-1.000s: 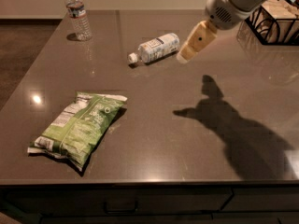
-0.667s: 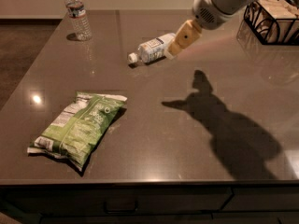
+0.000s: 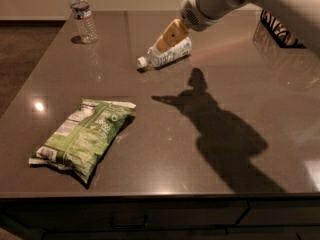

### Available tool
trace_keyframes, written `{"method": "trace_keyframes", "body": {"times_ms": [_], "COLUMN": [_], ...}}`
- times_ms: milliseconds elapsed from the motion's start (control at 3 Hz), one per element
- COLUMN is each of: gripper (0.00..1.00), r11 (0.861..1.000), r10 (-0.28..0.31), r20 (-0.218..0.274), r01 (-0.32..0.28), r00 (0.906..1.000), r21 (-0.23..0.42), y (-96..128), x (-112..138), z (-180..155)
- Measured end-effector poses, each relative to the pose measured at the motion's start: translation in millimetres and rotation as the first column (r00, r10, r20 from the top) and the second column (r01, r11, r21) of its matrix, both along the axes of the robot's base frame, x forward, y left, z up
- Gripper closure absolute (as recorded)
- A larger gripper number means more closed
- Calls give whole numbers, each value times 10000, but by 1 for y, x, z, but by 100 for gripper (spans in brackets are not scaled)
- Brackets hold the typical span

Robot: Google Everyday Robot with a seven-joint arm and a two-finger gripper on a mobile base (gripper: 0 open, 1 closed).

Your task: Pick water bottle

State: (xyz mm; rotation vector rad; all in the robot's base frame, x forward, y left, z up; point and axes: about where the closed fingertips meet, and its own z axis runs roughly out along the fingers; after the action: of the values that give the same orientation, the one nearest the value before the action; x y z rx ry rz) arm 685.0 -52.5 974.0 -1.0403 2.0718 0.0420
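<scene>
The water bottle (image 3: 82, 16), slim, clear and ribbed with a white cap and a narrow dark label band, stands upright at the table's far left corner. My gripper (image 3: 167, 38), tan at its tip on a white arm, hangs over the far middle of the table. It is well to the right of the water bottle and apart from it. It sits right above a stouter bottle (image 3: 167, 55) with a large white label, which lies on its side with its cap pointing left.
A green chip bag (image 3: 82, 136) lies flat at the front left. A black wire basket (image 3: 280, 31) stands at the far right, partly behind my arm. The dark table (image 3: 165, 174) has its front edge close to the camera. The arm's shadow falls across the middle right.
My gripper has moved left across the far side of the table, from right of the lying bottle to directly over it. The bottles and bag have not moved.
</scene>
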Motion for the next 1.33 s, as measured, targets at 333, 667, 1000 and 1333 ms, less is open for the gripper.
{"method": "trace_keyframes", "body": {"times_ms": [333,667,1000,1333], "gripper": [0,0,0,0], "r11": [9971,9784,9784,9760], "r10": [-591,-1368,-1368,-1332], "r20": [189,-109,-109,-348], "r01": [581,1369,1369,1372], "r00": [9981,9905,9905,9905], "r21": [496,1548,1548,1693], "y": [22,35,35,38], "x": [22,37,37,36], "z": [0,-1,-1,-5]}}
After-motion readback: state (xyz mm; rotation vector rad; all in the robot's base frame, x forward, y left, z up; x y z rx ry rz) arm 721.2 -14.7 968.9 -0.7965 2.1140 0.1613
